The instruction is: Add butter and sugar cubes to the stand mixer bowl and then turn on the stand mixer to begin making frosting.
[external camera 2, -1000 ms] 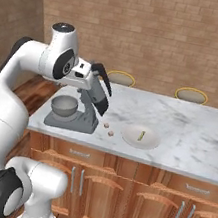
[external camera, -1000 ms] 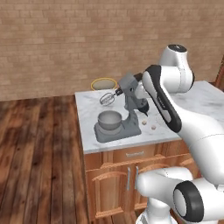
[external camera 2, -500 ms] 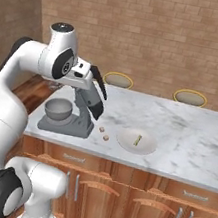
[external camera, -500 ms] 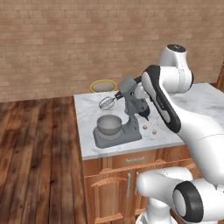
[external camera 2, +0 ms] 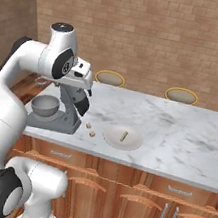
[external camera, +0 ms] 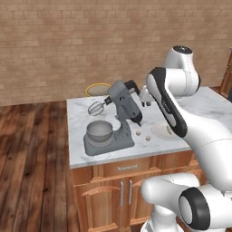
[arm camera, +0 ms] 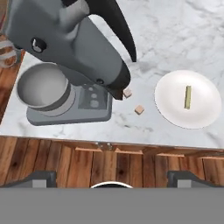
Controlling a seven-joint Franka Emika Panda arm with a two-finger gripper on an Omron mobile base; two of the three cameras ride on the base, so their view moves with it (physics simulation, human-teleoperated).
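The stand mixer (arm camera: 74, 48) stood with its head tilted back on the marble counter (external camera 2: 187, 135), and the stand mixer bowl (arm camera: 41, 87) sat on its base. Two small sugar cubes (arm camera: 139, 109) lay just beside the base. Near them a white plate (arm camera: 188, 99) carried the butter (arm camera: 187, 96). The claw (arm camera: 111, 178) hung wide open above the counter's front edge, holding nothing.

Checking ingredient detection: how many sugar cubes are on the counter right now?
2. One sugar cube lies right beside the stand mixer base; the other sugar cube sits between it and the white plate. More may be hidden behind the mixer's tilted head.
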